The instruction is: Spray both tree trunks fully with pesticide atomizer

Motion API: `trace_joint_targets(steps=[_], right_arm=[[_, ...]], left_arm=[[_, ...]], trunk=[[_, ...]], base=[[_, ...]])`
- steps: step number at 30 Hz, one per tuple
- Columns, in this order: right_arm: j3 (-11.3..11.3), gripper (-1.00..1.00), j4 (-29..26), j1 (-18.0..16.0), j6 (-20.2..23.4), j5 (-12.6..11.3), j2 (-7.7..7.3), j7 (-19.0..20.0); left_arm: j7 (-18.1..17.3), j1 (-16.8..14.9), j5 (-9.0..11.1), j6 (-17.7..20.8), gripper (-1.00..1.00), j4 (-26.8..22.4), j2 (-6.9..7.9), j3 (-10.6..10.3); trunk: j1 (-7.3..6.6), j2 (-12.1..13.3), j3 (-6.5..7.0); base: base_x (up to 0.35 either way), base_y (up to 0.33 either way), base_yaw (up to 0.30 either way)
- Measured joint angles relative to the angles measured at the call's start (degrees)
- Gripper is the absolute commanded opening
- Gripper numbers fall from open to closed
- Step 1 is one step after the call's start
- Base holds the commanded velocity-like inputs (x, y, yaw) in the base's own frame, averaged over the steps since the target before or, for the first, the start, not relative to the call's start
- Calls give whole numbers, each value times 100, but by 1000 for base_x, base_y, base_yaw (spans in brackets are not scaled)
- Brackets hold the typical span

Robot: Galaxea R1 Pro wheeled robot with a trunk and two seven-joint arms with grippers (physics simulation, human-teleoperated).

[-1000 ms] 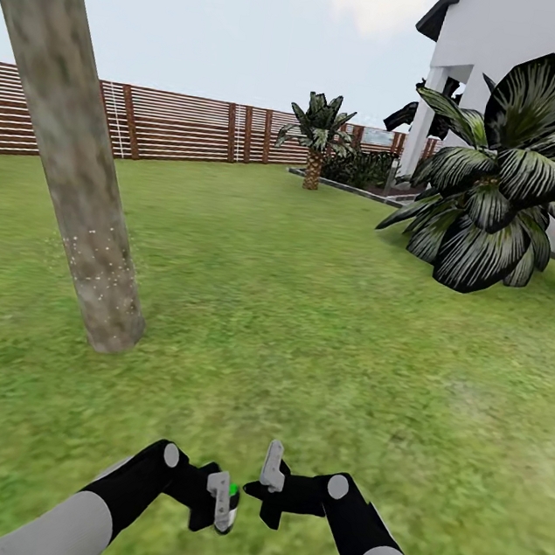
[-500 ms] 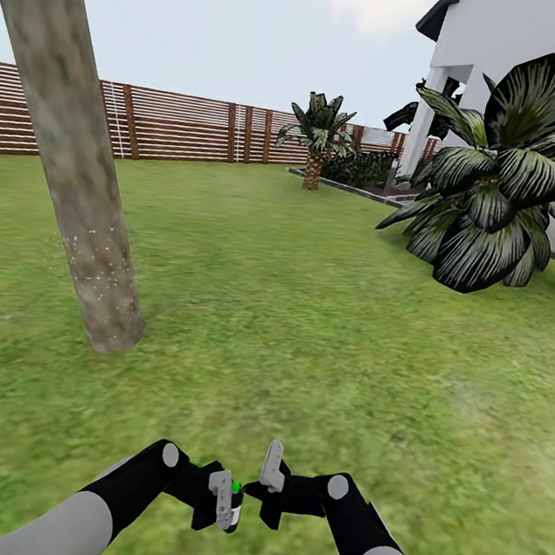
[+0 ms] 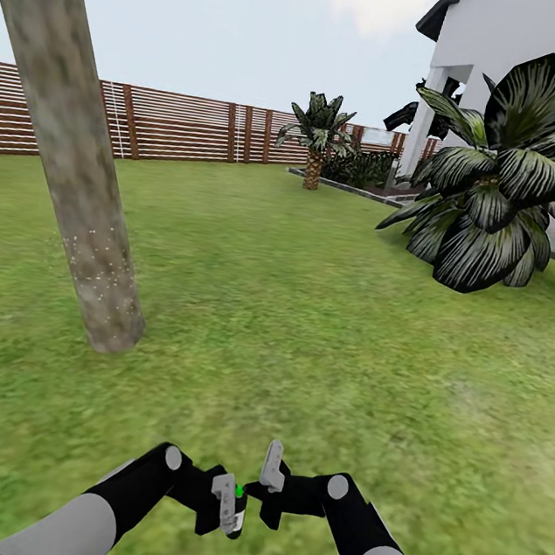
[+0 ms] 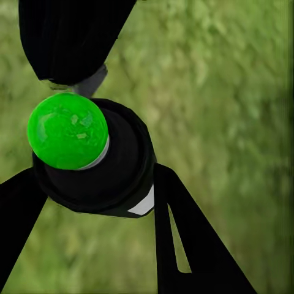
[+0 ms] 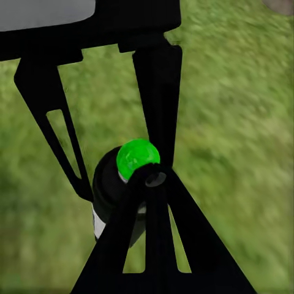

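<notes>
Now left pincer (image 3: pixel 230 507) pinching pesticide atomizer (image 4: pixel 92 162); right pincer (image 3: pixel 267 481) closed beside it. Risk: nozzle aimed away, spray missing tree trunk (image 3: pixel 81 170).

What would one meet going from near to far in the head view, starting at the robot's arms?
Left gripper with the atomizer → tree trunk → big dark plant → small palm → fence.
</notes>
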Motion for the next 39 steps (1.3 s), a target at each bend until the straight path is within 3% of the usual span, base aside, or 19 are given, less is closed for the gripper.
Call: trace_joint_targets(steps=[7,11,24,27,31,35,36,39], right_arm=[[0,-100,8,0,0,0,0,0],[-2,-100,7,-1,1,-12,0,-1],[0,-100,9,0,0,-1,0,-1],[0,-100,9,0,0,0,0,-2],[0,-100,5,0,-1,0,0,0],[0,-100,9,0,-1,0,0,0],[0,100,13,0,-1,0,0,0],[-5,100,32,0,-6,0,-9,0]], left_arm=[[5,0,15,0,-100,7,-12,0],[2,1,281,-6,-100,10,4,-10],[8,0,362,-31,-100,11,32,-12],[15,1,279,-32,-100,130,216,-55],[14,11,162,-31,-100,257,679,-75],[14,56,-138,-31,-100,282,1067,-84],[15,69,-222,-30,-100,284,1207,-89],[22,77,-290,-28,-100,284,1485,-85]], trunk=[[0,0,0],[0,0,0],[0,0,0],[0,0,0],[0,0,0],[0,0,0],[0,0,0],[0,0,0]], base=[[0,0,0],[0,0,0],[0,0,0],[0,0,0],[0,0,0],[0,0,0],[0,0,0],[0,0,0]])
